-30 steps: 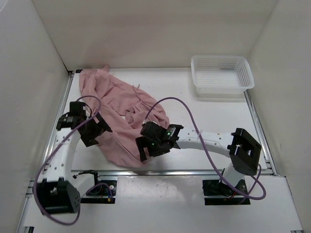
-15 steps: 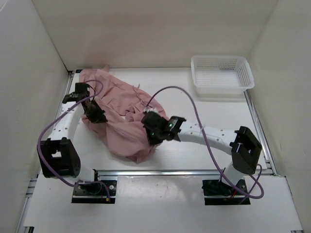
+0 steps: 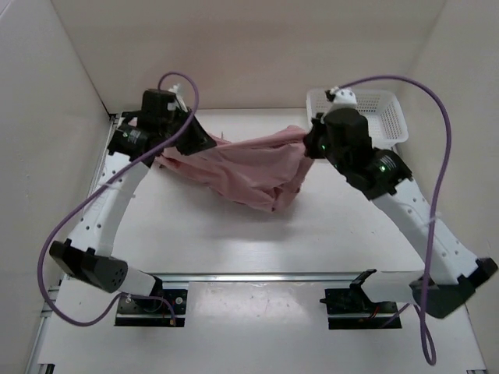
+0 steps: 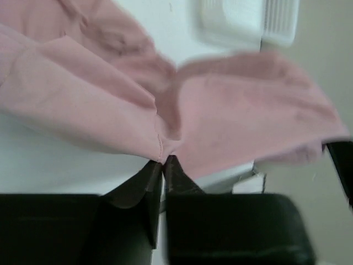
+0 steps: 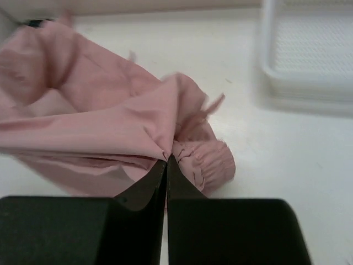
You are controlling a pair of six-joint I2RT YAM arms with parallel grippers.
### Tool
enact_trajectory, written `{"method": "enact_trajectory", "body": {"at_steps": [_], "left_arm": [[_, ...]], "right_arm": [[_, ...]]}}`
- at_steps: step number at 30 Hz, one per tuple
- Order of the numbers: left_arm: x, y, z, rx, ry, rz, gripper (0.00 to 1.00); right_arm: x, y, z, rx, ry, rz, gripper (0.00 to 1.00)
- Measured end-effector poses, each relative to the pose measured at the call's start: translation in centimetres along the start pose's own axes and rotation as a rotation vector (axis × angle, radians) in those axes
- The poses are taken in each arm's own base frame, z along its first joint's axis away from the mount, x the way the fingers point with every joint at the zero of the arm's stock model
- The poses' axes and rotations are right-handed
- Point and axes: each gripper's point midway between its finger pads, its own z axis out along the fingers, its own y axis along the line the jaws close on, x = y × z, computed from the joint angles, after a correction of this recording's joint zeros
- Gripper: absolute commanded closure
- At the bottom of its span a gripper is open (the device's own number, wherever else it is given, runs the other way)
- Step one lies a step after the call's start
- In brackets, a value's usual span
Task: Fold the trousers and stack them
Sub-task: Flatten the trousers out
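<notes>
Part of the dusty-pink trousers (image 3: 245, 165) hangs stretched between both arms above the table, sagging in the middle down to a bunched lower fold. My left gripper (image 3: 204, 140) is shut on the cloth's left end; the wrist view has its tips (image 4: 163, 160) pinching a seam of the trousers (image 4: 237, 127). At the right end my right gripper (image 3: 312, 139) is shut on the fabric, and the right wrist view has its tips (image 5: 166, 160) closed on a fold of the trousers (image 5: 99, 127), beside a gathered cuff (image 5: 212, 160).
A white mesh basket (image 3: 376, 109) stands at the back right corner, partly hidden by the right arm, and also shows as the basket (image 5: 309, 55) in the right wrist view. White walls enclose the table on three sides. Metal rails run along the near edge.
Both grippers closed on the trousers lying heaped at the left, then rose and moved apart toward the back. Part of the cloth left the table and now hangs spread between them.
</notes>
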Motion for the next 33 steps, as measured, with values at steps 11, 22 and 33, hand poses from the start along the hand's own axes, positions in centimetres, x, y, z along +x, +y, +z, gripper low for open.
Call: {"method": "enact_trajectory", "body": {"at_steps": [11,22,33], "left_arm": [[7.2,3.0,0.7,-0.203,0.129,0.068,0.17],[2.5,21.6,0.8,-0.494,0.074,-0.263,0.00],[3.6,24.6,9.0,-0.525,0.275,-0.263,0.06]], "right_arm": [[13.1,-17.0,-3.8,0.415,0.278,0.214,0.00],[25.2,-15.4,-4.2,0.187,0.509,0.622,0.02],[31.8,-16.6,-4.3,0.184,0.553,0.996,0.15]]}}
